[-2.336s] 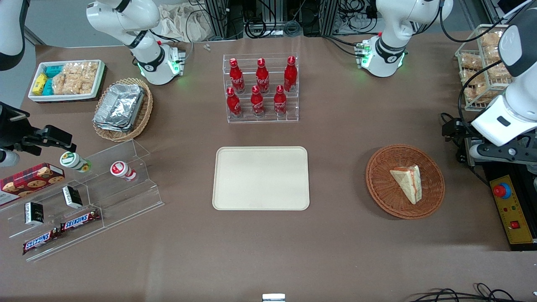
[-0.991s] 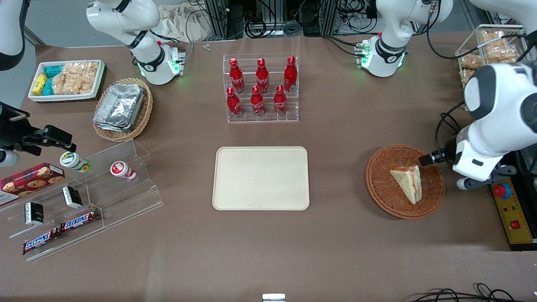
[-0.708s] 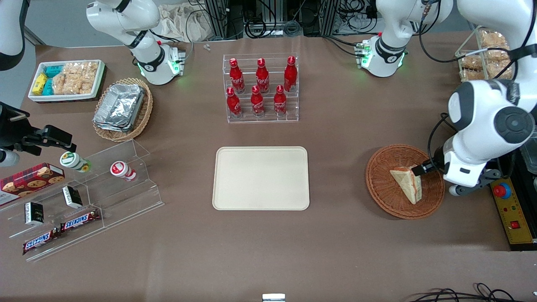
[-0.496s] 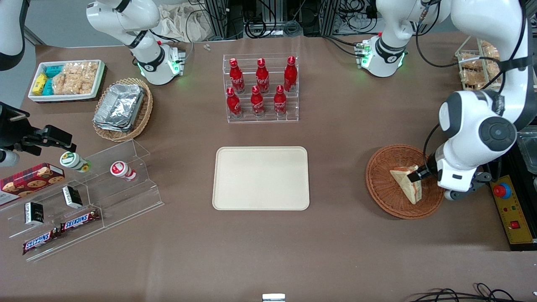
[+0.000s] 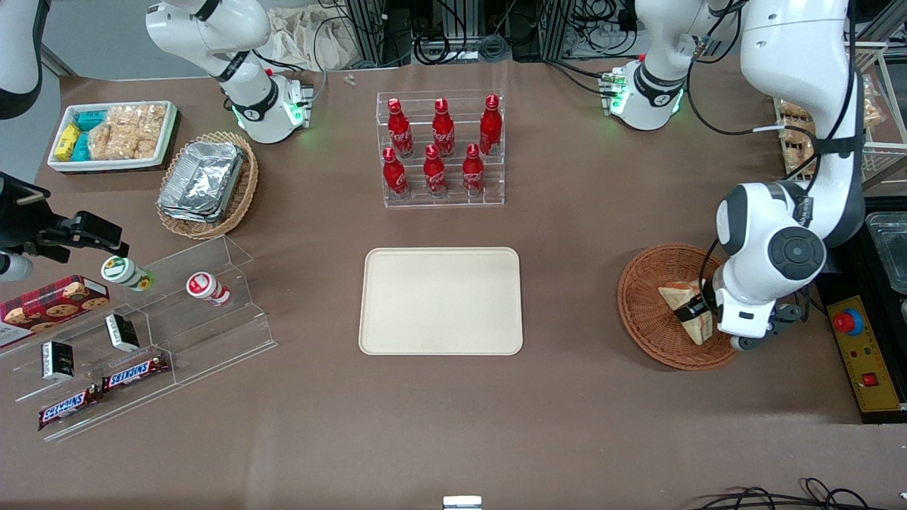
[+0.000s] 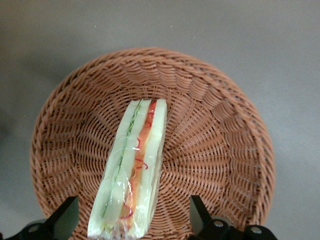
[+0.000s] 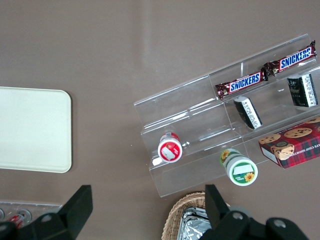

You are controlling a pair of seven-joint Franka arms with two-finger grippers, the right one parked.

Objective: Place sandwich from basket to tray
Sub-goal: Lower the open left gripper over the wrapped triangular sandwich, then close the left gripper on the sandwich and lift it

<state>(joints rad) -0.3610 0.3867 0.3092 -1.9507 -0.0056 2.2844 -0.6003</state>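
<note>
Sandwich point(image 5: 686, 307) in clear wrap, inside the reddish wicker basket point(image 5: 646, 312), middle right of the front view. Gripper point(image 5: 693, 310) low over it, fingers point(image 6: 64, 218) spread either side. Cream tray point(image 5: 440, 300) at centre. "SNICKERS" bars point(image 7: 264, 72) on acrylic stand point(image 7: 200, 145).

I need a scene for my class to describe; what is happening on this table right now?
The left arm's gripper, fingers open, is down over the triangular white-bread sandwich, which lies in the round reddish-brown wicker basket. One finger stands on each side of it; it is not yet lifted. The flat cream rectangular tray holds nothing.
</note>
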